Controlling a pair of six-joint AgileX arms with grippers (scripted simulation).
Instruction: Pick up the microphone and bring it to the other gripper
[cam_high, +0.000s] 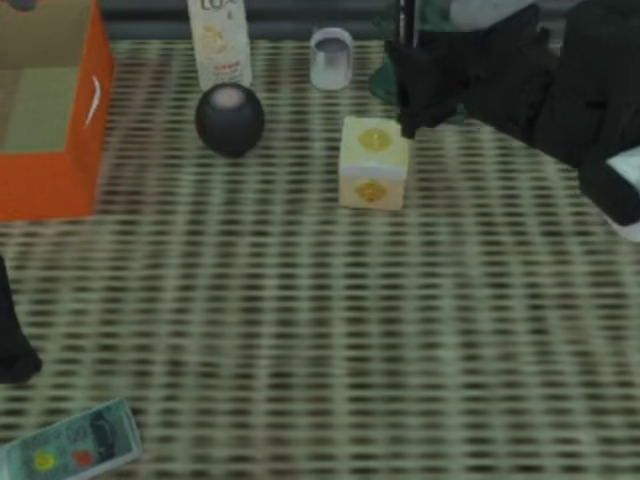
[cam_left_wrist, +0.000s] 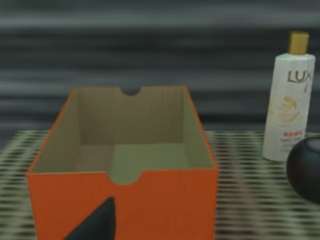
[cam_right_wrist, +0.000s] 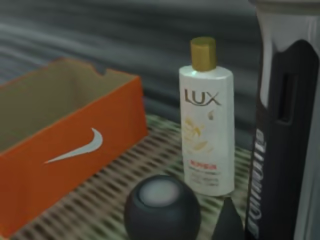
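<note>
Nearest, at the table's left corner, lies a pale flat pack w/ coloured dots. Just beyond it the left arm sits parked at the left edge. Its end effector faces the open orange box; can't tell if it's apart or together.

Mid-table is bare weave. Farther back stands a cream cube box, and left of it a black ball w/ a pale top. The orange box fills the far left corner.

At the far edge stand a white Lux bottle and a grey cup.

The right end effector hangs just behind the cube box, far right. The microphone stands upright right by it, mesh head up, probably in its hold, but I can't tell if it's clamped.
</note>
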